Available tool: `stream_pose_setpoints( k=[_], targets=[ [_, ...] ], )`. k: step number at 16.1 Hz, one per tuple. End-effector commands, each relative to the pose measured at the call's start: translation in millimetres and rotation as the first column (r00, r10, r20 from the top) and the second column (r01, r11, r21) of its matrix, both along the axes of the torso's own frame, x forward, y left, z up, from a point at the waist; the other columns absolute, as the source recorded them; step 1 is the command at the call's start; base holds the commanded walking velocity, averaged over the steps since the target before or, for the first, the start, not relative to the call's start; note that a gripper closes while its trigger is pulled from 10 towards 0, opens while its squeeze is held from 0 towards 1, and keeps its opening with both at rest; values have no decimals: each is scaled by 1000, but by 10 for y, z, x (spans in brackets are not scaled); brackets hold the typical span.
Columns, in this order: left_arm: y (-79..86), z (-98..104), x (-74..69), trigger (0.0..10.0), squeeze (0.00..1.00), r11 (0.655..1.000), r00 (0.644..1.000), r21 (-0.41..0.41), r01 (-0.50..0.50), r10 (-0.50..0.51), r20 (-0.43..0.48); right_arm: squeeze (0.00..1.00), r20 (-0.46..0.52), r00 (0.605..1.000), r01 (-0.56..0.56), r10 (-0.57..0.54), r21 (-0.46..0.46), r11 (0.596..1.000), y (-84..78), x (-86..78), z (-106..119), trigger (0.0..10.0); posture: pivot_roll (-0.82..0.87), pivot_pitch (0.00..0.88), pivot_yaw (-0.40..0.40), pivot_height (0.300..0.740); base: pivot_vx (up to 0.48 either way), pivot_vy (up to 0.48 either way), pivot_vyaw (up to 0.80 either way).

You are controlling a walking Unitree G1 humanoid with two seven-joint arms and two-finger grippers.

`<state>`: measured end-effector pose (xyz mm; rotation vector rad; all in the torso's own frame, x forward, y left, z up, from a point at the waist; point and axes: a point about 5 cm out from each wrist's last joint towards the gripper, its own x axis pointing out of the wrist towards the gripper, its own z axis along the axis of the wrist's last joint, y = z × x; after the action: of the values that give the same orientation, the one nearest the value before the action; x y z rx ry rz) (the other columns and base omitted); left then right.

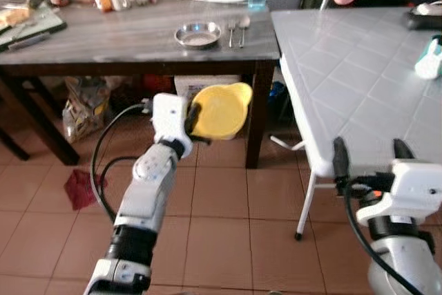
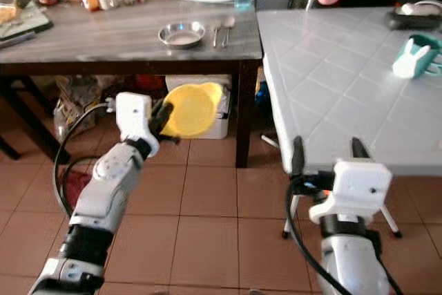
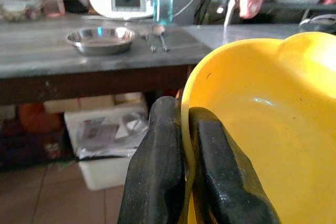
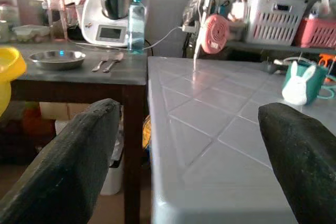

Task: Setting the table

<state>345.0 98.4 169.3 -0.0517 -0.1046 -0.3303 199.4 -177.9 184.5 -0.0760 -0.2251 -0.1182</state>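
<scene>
The yellow bowl (image 1: pixel 221 110), clamped by its rim in the left claw (image 1: pixel 194 119), is in carry and likely needs setting on the dark wooden table by the steel dish and cutlery, while the right claw hovers at the white surface (image 1: pixel 359 81) at right with fingers apart.

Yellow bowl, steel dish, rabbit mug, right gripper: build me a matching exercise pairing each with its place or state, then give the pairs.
1. yellow bowl
2. steel dish
3. rabbit mug
4. right gripper

A. open, at the near edge of the white table
B. on the white table, far side
C. rim pinched by the left gripper
D. on the dark wooden table, beside cutlery

Pairs: 1-C, 2-D, 3-B, 4-A
</scene>
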Motion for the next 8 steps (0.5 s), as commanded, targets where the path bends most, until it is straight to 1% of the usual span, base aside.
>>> stream_pose_setpoints(
  k=[1,8],
  targets=[
    [113,-17,4,10000,0,999,1000,4,-31,31,-1,0,18,1000,-18,18,11,1000,44,2,31,10000,-26,98,17,714,0,390,0],
    [120,-30,1,10000,0,999,999,2,-43,43,-7,0,21,999,-28,28,9,1000,56,18,34,10000,-21,98,13,714,0,392,0]
  ],
)
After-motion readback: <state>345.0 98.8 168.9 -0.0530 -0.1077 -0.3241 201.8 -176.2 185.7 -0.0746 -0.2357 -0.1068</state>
